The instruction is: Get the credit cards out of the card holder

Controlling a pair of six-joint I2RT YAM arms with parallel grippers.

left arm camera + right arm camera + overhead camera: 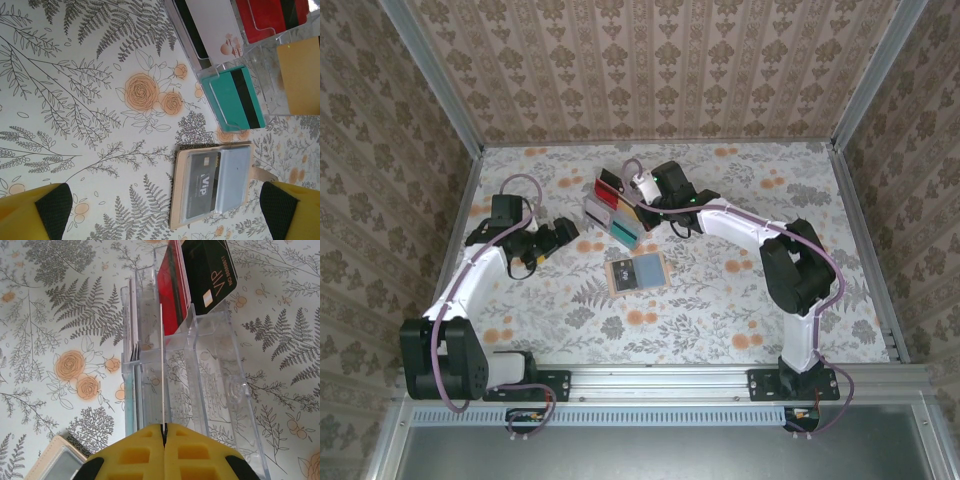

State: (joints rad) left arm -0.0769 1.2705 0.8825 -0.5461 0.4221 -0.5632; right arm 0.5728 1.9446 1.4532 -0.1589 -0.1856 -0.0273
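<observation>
1. Tan card holder (638, 272) lies open and flat on the floral table (720, 310), between the two arms, near the clear stand (612, 212) but not touching it.
2. One grey VIP card (202, 185) sits in its left side. What the blue-grey pocket (233, 176) on the right holds is hard to make out.
3. Right gripper (163, 427) is pinched tight on a thin card (162, 365) standing in the stand (seen edge-on, colour unreadable).
4. The left wrist view adds one orange-yellow card (300, 75) behind the plastic, cut off by the frame, and one teal card (237, 97).
5. Left gripper (165, 207) gapes wide, holding nothing.
6. Several red cards (172, 290) and one black VIP card (210, 272) stand at the far tier.
</observation>
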